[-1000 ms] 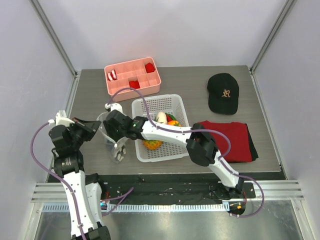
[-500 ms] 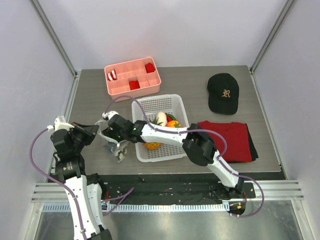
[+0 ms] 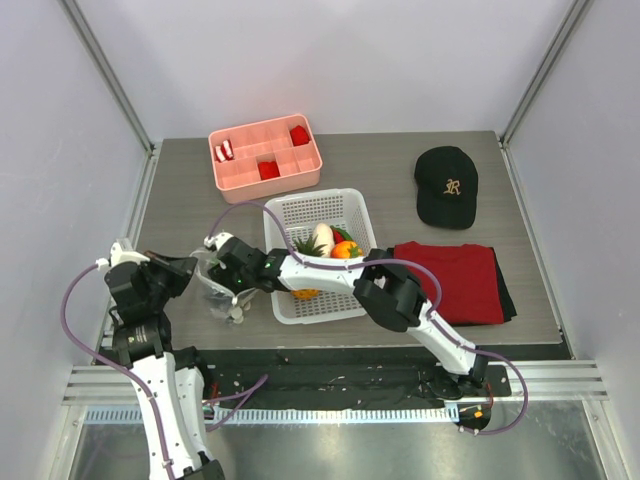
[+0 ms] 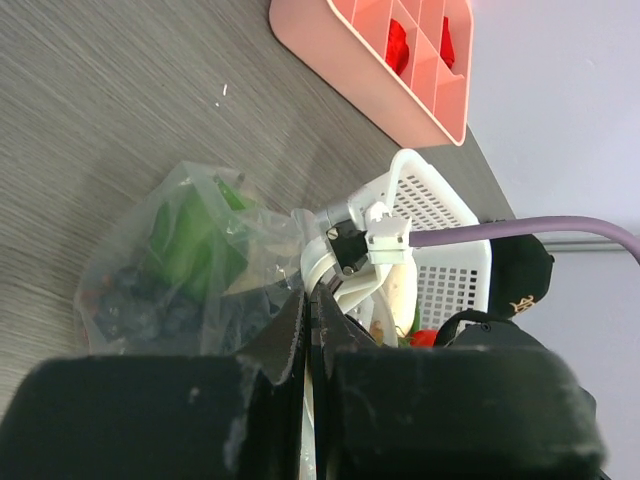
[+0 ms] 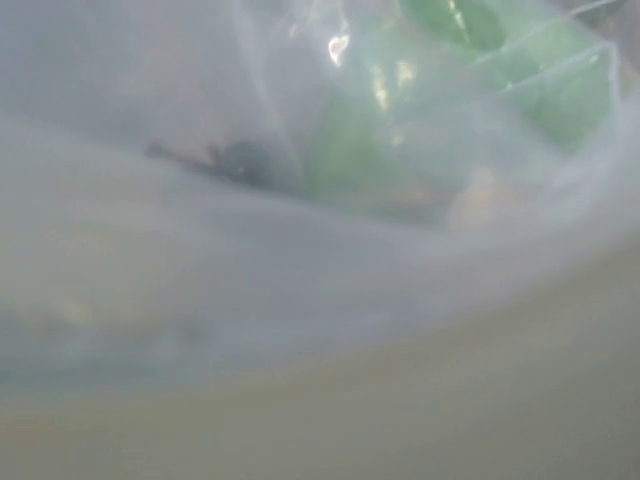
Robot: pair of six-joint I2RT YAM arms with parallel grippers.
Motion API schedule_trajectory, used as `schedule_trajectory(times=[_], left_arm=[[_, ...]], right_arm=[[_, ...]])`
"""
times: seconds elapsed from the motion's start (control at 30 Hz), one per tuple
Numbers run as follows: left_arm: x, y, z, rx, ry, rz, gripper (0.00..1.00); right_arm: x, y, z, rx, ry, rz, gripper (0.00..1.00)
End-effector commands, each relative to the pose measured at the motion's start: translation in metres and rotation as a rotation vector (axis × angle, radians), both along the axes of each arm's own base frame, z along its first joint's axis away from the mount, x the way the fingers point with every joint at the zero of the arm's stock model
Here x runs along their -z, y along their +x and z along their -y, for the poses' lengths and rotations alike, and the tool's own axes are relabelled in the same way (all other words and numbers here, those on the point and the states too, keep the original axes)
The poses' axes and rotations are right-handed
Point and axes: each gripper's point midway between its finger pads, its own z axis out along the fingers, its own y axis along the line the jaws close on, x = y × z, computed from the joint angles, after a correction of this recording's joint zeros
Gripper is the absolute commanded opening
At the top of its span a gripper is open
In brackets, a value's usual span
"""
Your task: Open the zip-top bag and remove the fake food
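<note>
The zip-top bag (image 3: pixel 218 290) is held up by its edge, mouth open, left of the white basket, and it also shows in the left wrist view (image 4: pixel 180 250). A green fruit (image 4: pixel 185 235) and dark grapes (image 4: pixel 130 305) are inside it. My left gripper (image 3: pixel 188 270) is shut on the bag's edge, jaws pressed together (image 4: pixel 312 300). My right gripper (image 3: pixel 214 268) is pushed into the bag's mouth. Its wrist view is filled with blurred plastic, with the green fruit (image 5: pixel 400 150) behind it, and its fingers are hidden. A whitish piece (image 3: pixel 322 237), tomato (image 3: pixel 346 250) and pineapple (image 3: pixel 305 292) lie in the basket.
The white perforated basket (image 3: pixel 365 215) stands right of the bag, under my right arm. A pink compartment tray (image 3: pixel 215 165) with red pieces is behind it. A black cap (image 3: pixel 446 186) and folded red cloth (image 3: pixel 460 280) lie at the right.
My right gripper has moved down into the bag. My left gripper has dropped lower with the bag's edge. The bag is still held up by its edge, only slightly lower.
</note>
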Motion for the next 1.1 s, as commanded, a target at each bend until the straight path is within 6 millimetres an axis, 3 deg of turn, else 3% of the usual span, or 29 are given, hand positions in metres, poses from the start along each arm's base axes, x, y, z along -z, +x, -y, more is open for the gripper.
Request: schedule_trajectory(times=[0.0,0.07,0.17,0.33,0.53,0.77,0.87,0.9,0.97,1.0,1.07], left_arm=[[-0.004,0.001,-0.004,-0.012,0.026,0.023,0.0],[-0.005,0.002,-0.003,-0.005,0.026,0.024,0.0],[-0.007,0.003,-0.003,-0.001,0.027,0.032,0.0],[-0.01,0.006,0.002,0.032,0.021,0.048,0.0],[-0.012,0.006,0.005,0.049,0.019,0.055,0.0],[-0.012,0.005,0.005,0.051,0.016,0.054,0.0],[-0.01,0.005,0.002,0.038,0.029,0.046,0.0],[-0.01,0.005,0.002,0.035,0.031,0.045,0.0],[-0.007,0.004,0.0,0.022,0.029,0.04,0.0],[-0.006,0.004,-0.001,0.016,0.029,0.036,0.0],[-0.007,0.004,-0.002,0.01,0.032,0.04,0.0]], right_arm=[[0.001,0.005,-0.008,-0.023,0.014,0.015,0.48],[-0.006,0.008,-0.007,-0.021,0.018,0.033,0.37],[-0.034,0.01,-0.007,-0.026,0.051,0.073,0.23],[-0.105,0.01,-0.005,-0.023,0.156,0.124,0.11],[-0.172,0.012,0.002,-0.006,0.253,0.193,0.1],[-0.217,0.01,0.01,0.003,0.329,0.227,0.02],[-0.224,0.004,0.018,0.005,0.347,0.219,0.01],[-0.243,0.0,0.024,0.005,0.383,0.227,0.01],[-0.254,-0.005,0.03,0.008,0.422,0.221,0.01],[-0.275,-0.008,0.038,0.012,0.46,0.234,0.01],[-0.285,-0.011,0.047,0.024,0.469,0.243,0.01]])
